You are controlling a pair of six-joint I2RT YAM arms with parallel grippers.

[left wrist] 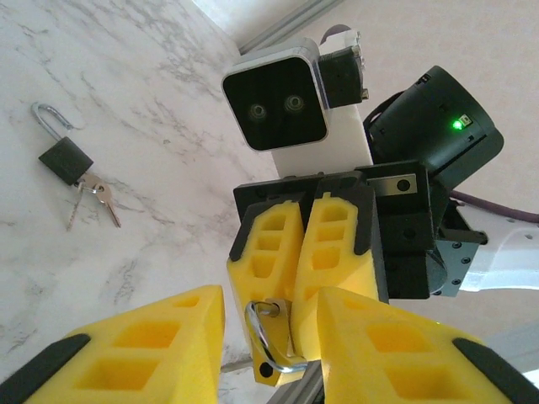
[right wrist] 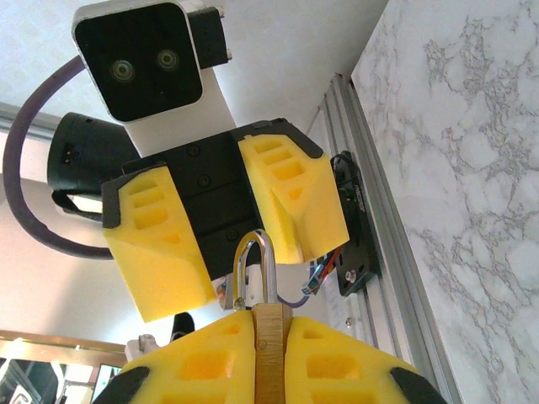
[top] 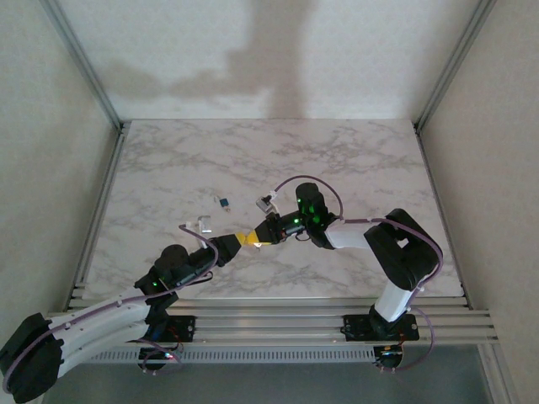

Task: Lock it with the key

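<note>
My right gripper is shut on a small brass padlock and holds it above the table. Its silver shackle sticks out with the short leg free of the body. My left gripper faces it, open, with one yellow finger on each side of the shackle and no contact that I can see. From above, the two grippers meet tip to tip, left gripper against right gripper. The key lies on the marble with a second one, ringed to a black padlock.
A small black padlock lies on the marble table behind the grippers. An aluminium rail runs along the table's near edge. A purple cable arcs over the right wrist.
</note>
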